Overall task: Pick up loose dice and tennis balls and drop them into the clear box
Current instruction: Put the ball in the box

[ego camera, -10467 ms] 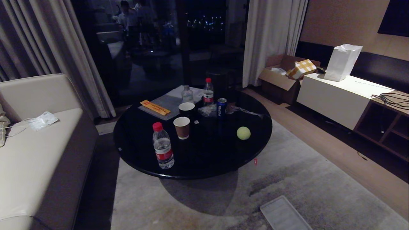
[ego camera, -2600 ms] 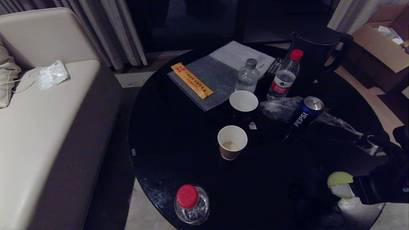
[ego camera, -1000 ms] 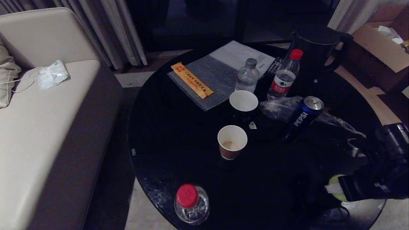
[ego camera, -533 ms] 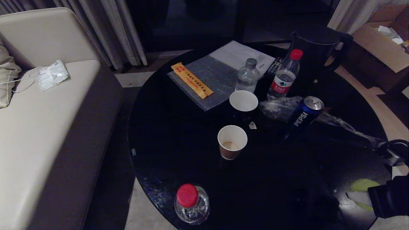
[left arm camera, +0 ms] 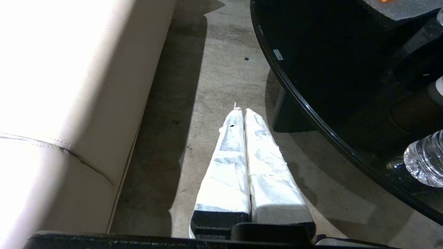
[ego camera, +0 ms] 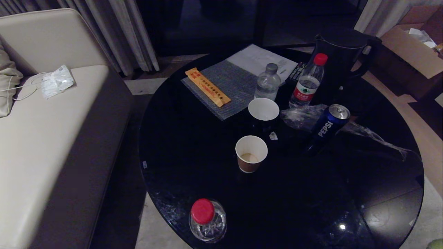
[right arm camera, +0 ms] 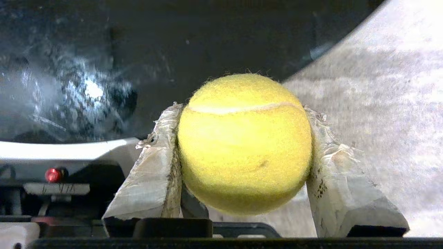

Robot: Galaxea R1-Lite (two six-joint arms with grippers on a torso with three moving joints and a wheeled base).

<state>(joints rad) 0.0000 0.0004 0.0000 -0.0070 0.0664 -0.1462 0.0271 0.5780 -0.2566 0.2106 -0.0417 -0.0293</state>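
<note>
The sofa fills the robot's left side and the round black table takes up most of the head view; the clear box shows in no view now, so the biggest risk, as I judge it, is that the carry has to run to a target the cameras do not yet hold, and a release aimed too early would put the ball on the rug instead

On the table stand a kettle, two bottles at the back, a third bottle at the near edge, a can and two cups. If the base turns tightly, the arm or body could clip the near bottle or the table rim and knock things over

The right gripper is held beside the table's edge, over the rug. Its fingers stand about half apart, pressed on either side of the ball, which only peeks into the bottom right corner of the head view. The ball bulges well past the padded tips, so a jolt or quick swing could roll it forward out of the grip

The left gripper hangs between sofa and table, fingers pressed together, holding nothing

No dice are visible in these views
</note>
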